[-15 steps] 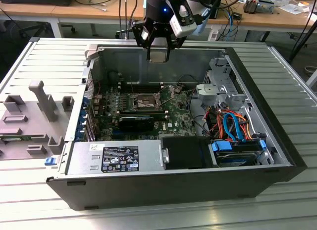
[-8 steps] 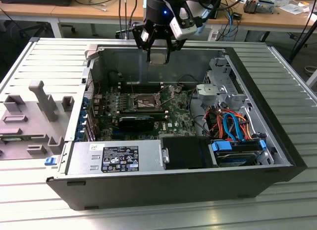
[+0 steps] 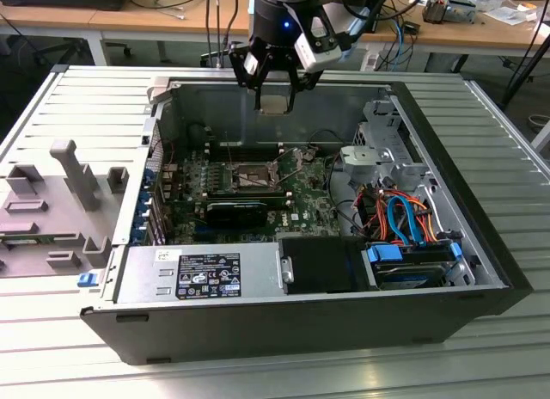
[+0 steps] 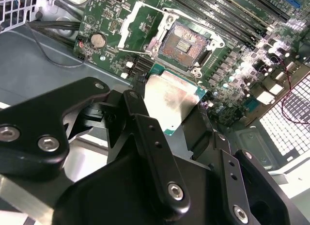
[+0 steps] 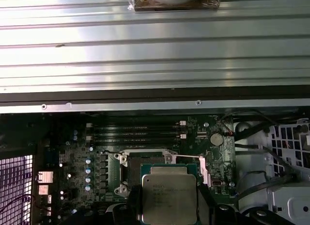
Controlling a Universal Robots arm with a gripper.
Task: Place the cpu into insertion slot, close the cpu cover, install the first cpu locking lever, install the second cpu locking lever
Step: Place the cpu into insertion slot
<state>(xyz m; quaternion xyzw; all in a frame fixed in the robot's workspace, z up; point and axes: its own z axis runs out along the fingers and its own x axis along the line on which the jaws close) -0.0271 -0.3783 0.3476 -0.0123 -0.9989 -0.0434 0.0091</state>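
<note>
My gripper (image 3: 273, 91) hangs over the back of the open computer case, shut on the cpu (image 3: 273, 104), a flat silver-topped square chip. In both wrist views the cpu (image 4: 172, 101) (image 5: 169, 196) sits between the black fingers (image 4: 145, 120), held above the green board. The insertion slot (image 4: 186, 43) lies open below it, dark-rimmed with bare contacts, and in the exterior view the insertion slot (image 3: 249, 177) is lower down and nearer the camera than the gripper. The cpu cover (image 4: 140, 21) stands flipped open beside the slot. Thin metal levers (image 3: 292, 162) stick up next to it.
Memory slots (image 5: 135, 130) run along the board beside the socket. A power supply (image 3: 198, 274) fills the case's near side, and a drive bay with orange and blue cables (image 3: 404, 218) sits at the exterior view's right. Grey fixtures (image 3: 73, 180) stand on the ribbed table.
</note>
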